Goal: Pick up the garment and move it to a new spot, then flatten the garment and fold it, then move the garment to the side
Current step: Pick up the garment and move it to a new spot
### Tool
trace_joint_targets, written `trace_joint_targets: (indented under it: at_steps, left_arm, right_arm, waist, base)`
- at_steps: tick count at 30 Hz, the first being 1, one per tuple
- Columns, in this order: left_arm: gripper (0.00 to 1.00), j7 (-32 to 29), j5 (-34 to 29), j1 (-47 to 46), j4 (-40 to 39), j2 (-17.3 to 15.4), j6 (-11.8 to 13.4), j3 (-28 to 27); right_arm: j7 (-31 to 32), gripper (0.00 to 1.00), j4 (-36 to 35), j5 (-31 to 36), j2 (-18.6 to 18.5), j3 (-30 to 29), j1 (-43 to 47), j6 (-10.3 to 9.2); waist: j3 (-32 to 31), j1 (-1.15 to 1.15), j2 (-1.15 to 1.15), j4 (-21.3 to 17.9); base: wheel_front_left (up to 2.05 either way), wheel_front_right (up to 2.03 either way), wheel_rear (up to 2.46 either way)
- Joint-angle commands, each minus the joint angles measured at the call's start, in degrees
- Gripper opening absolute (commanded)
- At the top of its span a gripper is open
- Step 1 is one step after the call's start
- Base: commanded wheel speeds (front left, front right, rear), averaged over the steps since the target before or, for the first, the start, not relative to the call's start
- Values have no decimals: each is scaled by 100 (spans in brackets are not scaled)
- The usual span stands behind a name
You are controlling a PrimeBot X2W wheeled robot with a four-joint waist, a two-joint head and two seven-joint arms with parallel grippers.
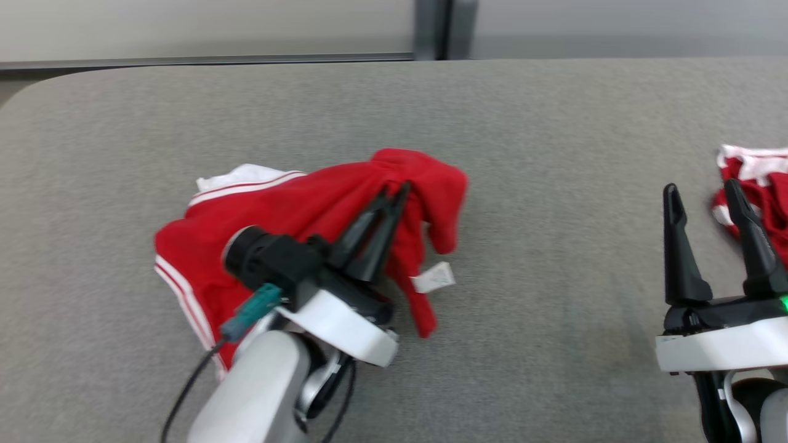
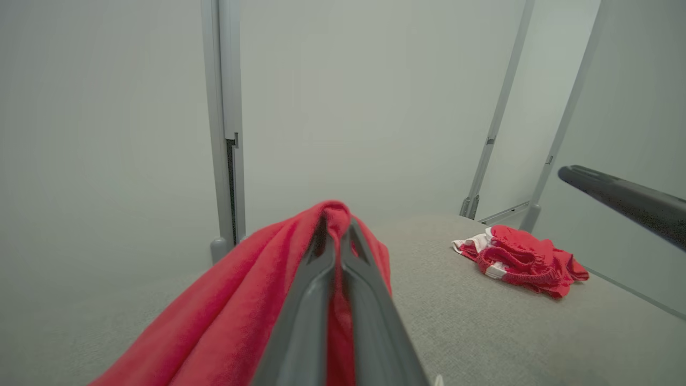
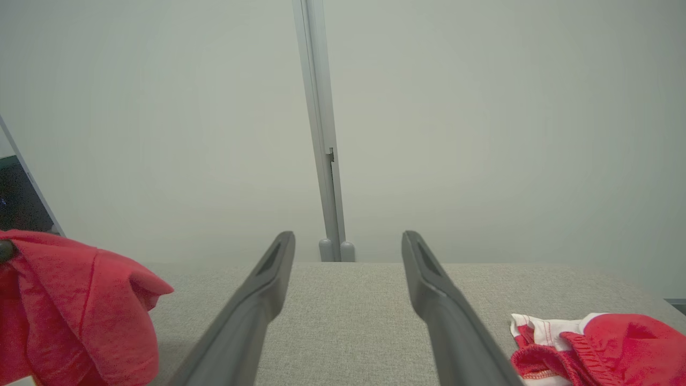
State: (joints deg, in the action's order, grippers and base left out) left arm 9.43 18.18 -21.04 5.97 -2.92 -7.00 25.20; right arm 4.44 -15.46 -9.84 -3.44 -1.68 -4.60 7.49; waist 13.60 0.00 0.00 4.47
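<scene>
1. left claw [image 1: 394, 192] is pressed together on a raised fold of the red garment [image 1: 277, 215], which sits tented on the grey counter [image 1: 554, 135], left of centre.
2. right claw [image 1: 702, 186] hangs spread and empty, near a second red bundle [image 1: 754, 184] at the far right.
3. handling call: light, limp knit. it'll sag and trail, has no stiffness, and isn't fragile.
4. one pinch bunches it. for flattening, the better holds look like the corners along the white-striped hem [image 1: 184, 295], one claw each.
5. watch the white tag [image 1: 434, 277] and the loose flap beside it, likely to drag.
</scene>
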Motion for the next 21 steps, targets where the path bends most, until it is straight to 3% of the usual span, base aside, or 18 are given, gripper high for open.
trace_joint_targets:
  at_steps: [1,2,6,12,13,14,18,21]
  left_arm:
    - [0,7,79,-225,2,-12,-25,253]
    - [0,7,79,-225,2,-12,-25,253]
    - [0,38,325,-591,183,-19,7,924]
    - [0,-50,731,-935,890,-24,82,1549]
    - [43,-31,748,-1014,995,-17,86,1585]
    - [100,-34,754,-1062,1103,-17,92,1611]
    - [100,130,512,-1220,1285,-79,161,1683]
    - [100,277,432,-1256,1124,-209,318,1542]
  right_arm:
    - [-80,100,33,-36,7,32,-69,0]
    - [-80,100,33,-36,7,32,-69,0]
    - [-244,100,181,-143,36,152,-135,0]
    - [-589,100,403,-403,49,161,-109,0]
    - [-649,100,446,-450,49,178,-110,0]
    - [-703,100,484,-498,49,190,-113,0]
    - [-885,100,634,-581,49,141,-96,0]
    - [-959,100,718,-541,50,60,-61,0]
  waist:
    - [232,0,0,-516]
    - [232,0,0,-516]
    - [489,0,0,-1168]
    - [887,0,0,-1823]
    - [948,0,0,-1895]
    - [1002,0,0,-1955]
    - [1063,0,0,-1981]
    - [941,0,0,-1794]
  base:
    - [0,0,0]
    - [0,0,0]
    - [0,0,0]
    - [0,0,0]
    - [0,0,0]
    - [0,0,0]
    - [0,0,0]
    - [0,0,0]
